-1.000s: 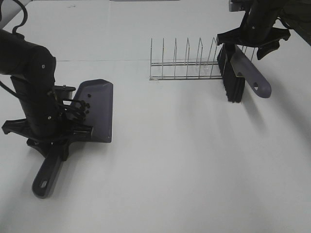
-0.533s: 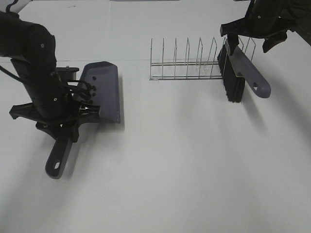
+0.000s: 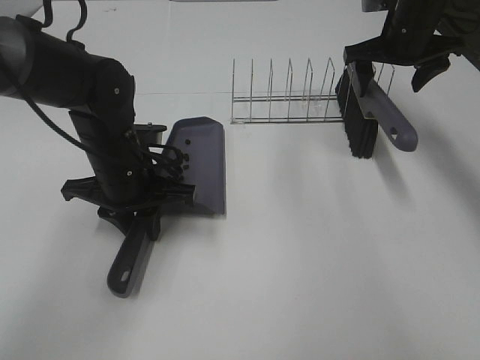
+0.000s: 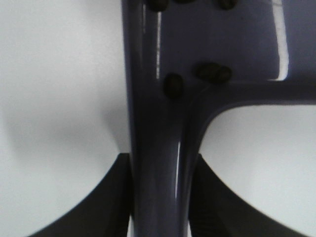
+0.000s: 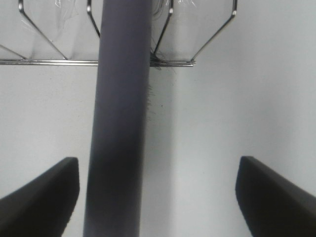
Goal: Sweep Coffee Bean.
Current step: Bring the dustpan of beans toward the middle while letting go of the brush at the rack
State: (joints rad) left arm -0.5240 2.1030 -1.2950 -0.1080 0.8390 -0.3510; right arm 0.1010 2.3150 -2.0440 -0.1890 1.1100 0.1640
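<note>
We see the coffee beans (image 4: 173,85) as small, dark brown-black ovals with a dull sheen, lying inside the grey-purple plastic dustpan (image 3: 201,161). In the left wrist view one sits alone near where the pan narrows into its handle, two lie touching just beside it, and parts of three more show at the far edge of the picture. From the high camera only a couple of dark specks (image 3: 187,139) show on the pan's inner surface; the rest are too small or hidden by the arm.

Our left hand (image 4: 159,197) is clamped on the dustpan's handle, its black fingers (image 4: 116,190) pressed against either side of the grey-purple shaft. The pan sits over the white desk (image 3: 315,255), mouth towards the middle, handle pointing to the near edge.

Our right hand (image 5: 158,197) stands wide apart, with the grey-purple handle of the black-bristled brush (image 3: 367,112) passing between its fingers without touching either one. The brush leans at the right end of the wire dish rack (image 3: 289,97), bristles down on the desk, well apart from the dustpan.
</note>
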